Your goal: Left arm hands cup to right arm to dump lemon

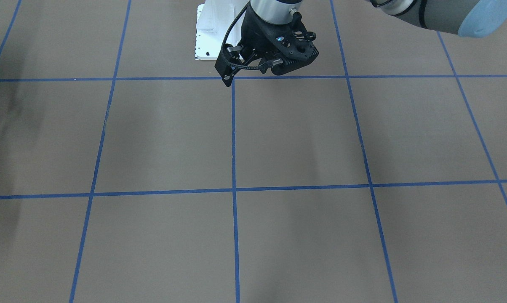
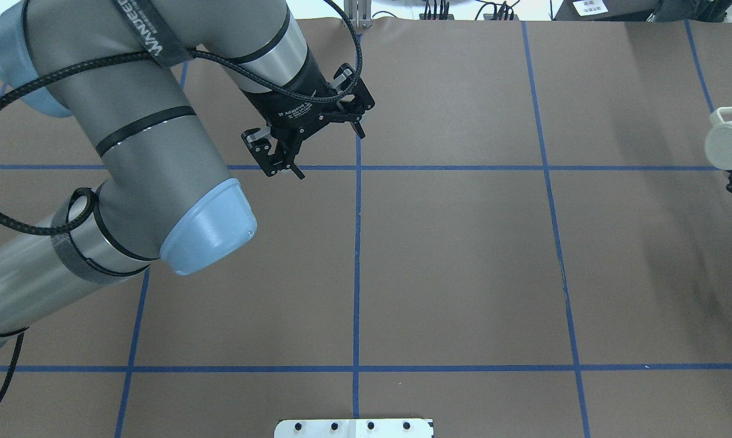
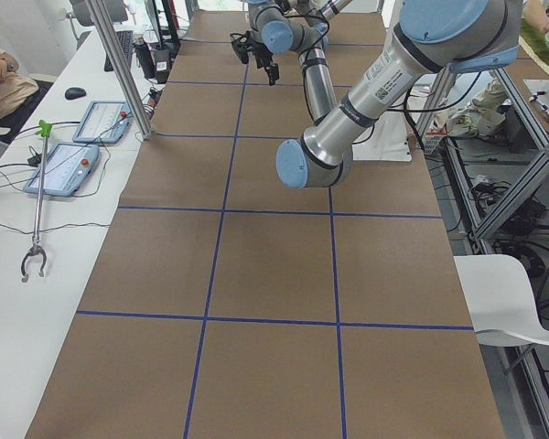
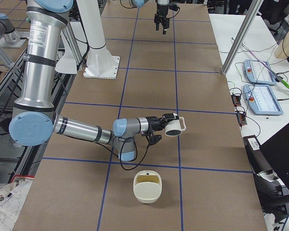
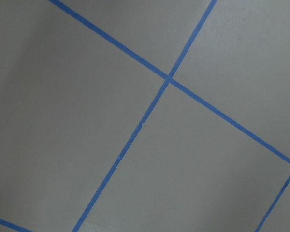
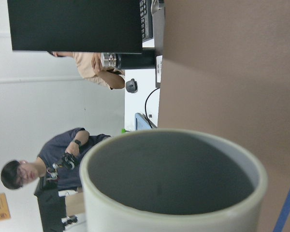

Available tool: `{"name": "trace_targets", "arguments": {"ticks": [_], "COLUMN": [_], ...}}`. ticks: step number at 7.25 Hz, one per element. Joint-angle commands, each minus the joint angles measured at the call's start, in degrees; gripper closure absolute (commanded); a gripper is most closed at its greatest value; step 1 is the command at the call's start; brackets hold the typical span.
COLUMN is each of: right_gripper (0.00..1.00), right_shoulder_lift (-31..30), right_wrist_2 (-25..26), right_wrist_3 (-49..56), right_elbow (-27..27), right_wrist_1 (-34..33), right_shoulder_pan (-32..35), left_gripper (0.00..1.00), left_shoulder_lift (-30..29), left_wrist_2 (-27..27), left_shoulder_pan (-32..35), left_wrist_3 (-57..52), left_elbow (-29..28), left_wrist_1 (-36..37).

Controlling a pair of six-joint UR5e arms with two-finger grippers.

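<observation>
My right gripper (image 4: 163, 124) is shut on the cream-white cup (image 4: 175, 127) and holds it on its side above the table, mouth pointing sideways and partly back towards the wrist camera. The cup also shows at the right edge of the overhead view (image 2: 727, 145). In the right wrist view the cup's (image 6: 171, 176) pale grey inside is empty. I cannot make out the lemon in any view. My left gripper (image 2: 328, 152) is open and empty, hovering over a blue line crossing at the far side of the table; it also shows in the front view (image 1: 257, 72).
A cream-white rounded container (image 4: 147, 186) with a yellowish inside stands on the table below and in front of the held cup. Blue tape lines grid the brown table (image 2: 463, 255). Teach pendants (image 4: 262, 98) lie on the side bench. People (image 6: 43, 171) stand beyond the table.
</observation>
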State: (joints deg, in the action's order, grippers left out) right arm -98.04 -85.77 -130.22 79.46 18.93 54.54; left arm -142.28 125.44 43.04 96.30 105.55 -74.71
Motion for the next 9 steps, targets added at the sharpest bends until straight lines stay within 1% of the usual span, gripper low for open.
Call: {"name": "trace_targets", "arguments": {"ticks": [1, 2, 3, 4, 5, 6, 7, 8, 9], "right_gripper": [0.83, 0.82, 0.82, 0.82, 0.82, 0.82, 0.82, 0.81, 0.81], "right_shoulder_lift": [11.2, 16.1, 20.7, 25.6, 29.6, 32.7, 36.4, 40.4, 43.4], "right_wrist_2": [2.7, 7.1, 15.3, 24.2, 31.3, 36.4, 41.9, 47.2, 51.3], "right_wrist_3": [20.4, 26.8, 35.0, 41.4, 43.2, 46.0, 47.3, 47.4, 47.4], "right_elbow": [0.9, 1.5, 1.5, 1.7, 2.4, 4.6, 6.1, 6.1, 6.1], "right_wrist_1": [-14.7, -20.5, -25.6, -33.0, -39.9, -49.4, -59.3, -66.3, -73.7], "right_shoulder_pan": [-3.8, -8.5, -15.6, -21.6, -26.6, -30.2, -34.2, -37.7, -40.1], "left_gripper": [0.00, 0.00, 0.00, 0.00, 0.00, 0.00, 0.00, 0.00, 0.00], "left_shoulder_lift": [2.9, 3.9, 5.1, 5.3, 5.2, 5.4, 6.4, 6.6, 6.1], "left_wrist_2": [0.0, 0.1, 0.0, -3.6, -4.8, -4.9, -5.1, -5.0, -4.9], "left_shoulder_pan": [1.4, 1.4, 1.5, 1.3, 1.0, 0.9, 0.8, 0.6, -0.5], "left_wrist_3": [-1.9, -2.9, -2.9, -3.0, -5.7, -8.8, -9.3, -9.5, -8.9], "left_elbow": [0.2, -0.3, -0.3, -1.2, -1.1, -0.8, -0.6, -0.8, -1.0], "left_wrist_1": [-0.1, -0.1, -0.2, -0.4, -0.6, -1.1, -2.0, -2.5, -2.5]}}
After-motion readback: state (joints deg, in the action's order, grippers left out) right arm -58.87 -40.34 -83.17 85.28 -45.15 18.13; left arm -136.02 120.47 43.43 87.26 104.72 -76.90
